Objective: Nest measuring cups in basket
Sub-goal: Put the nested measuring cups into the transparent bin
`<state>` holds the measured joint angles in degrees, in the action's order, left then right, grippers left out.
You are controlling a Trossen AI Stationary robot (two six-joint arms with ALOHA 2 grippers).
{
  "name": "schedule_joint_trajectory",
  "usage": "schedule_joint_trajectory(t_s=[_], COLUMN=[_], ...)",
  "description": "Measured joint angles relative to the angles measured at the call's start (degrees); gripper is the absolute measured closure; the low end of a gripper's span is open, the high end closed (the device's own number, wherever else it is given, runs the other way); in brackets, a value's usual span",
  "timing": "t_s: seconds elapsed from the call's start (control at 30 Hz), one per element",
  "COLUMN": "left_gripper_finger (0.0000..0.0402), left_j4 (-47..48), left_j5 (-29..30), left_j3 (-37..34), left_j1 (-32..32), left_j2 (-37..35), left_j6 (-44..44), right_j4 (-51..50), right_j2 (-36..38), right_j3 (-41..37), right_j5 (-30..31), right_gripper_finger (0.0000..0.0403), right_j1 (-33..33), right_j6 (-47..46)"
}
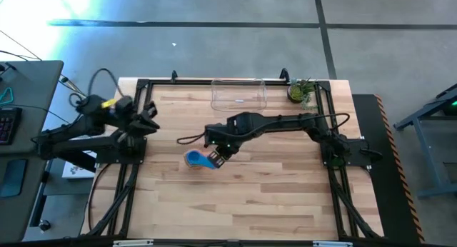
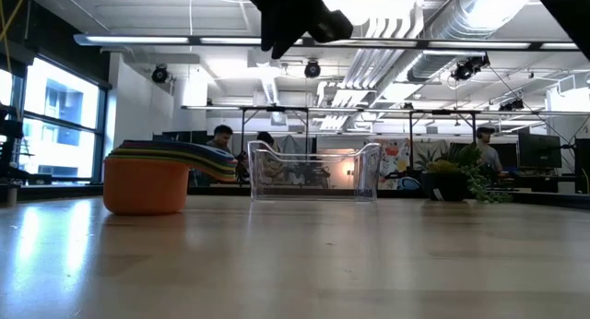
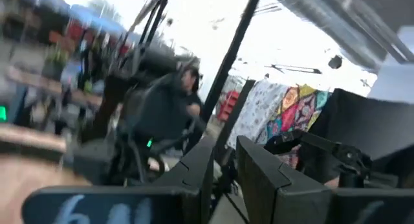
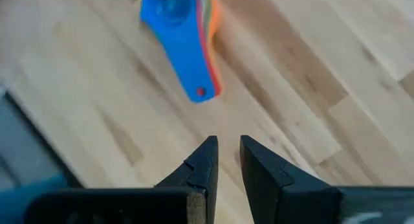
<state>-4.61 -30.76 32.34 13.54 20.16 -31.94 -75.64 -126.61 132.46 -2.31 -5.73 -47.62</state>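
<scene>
The measuring cups sit nested in one stack on the table (image 1: 195, 160). The blue cup is on top (image 4: 178, 36) and the orange one rests with its base on the wood (image 2: 146, 185). Their handles fan out toward my right gripper. My right gripper (image 1: 218, 155) hangs well above the table, just off the handles' free ends; its fingers (image 4: 228, 146) are slightly open and touch nothing. The clear basket (image 1: 238, 94) stands at the far edge with nothing in it (image 2: 313, 171). My left gripper (image 1: 150, 118) waits at the table's left edge, raised, pointing into the room (image 3: 226, 162), slightly open.
A small potted plant (image 1: 301, 91) stands at the far right corner, right of the basket (image 2: 461, 181). A black frame (image 1: 143, 83) runs around the tabletop. A wide stretch of bare wood (image 1: 243, 197) lies between the cups and the near edge. People sit in the room behind.
</scene>
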Motion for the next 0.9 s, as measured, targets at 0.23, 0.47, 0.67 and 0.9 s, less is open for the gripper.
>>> schedule_joint_trajectory(t_s=[0.23,0.47,0.67,0.9], left_gripper_finger=[0.0344,0.0344,0.0344,0.0344], left_j4=[4.0,12.0,16.3,20.2], left_j5=[0.1,0.2,0.3,6.1], left_j3=[0.0,0.0,0.0,-0.1], left_j1=[0.0,0.0,0.0,0.0], left_j2=[-8.0,-11.8,-11.9,-11.8], left_j6=[9.9,20.4,21.2,21.2], right_j4=[0.3,1.1,1.7,1.7], right_j2=[-0.2,-0.2,-0.2,-0.3], right_j3=[0.0,0.0,0.0,0.0], right_j5=[-4.2,-4.2,-4.3,-4.3], right_gripper_finger=[0.0345,0.0345,0.034,0.0331], right_j1=[2.0,2.7,2.7,2.7], right_j6=[7.7,11.7,13.6,15.3])
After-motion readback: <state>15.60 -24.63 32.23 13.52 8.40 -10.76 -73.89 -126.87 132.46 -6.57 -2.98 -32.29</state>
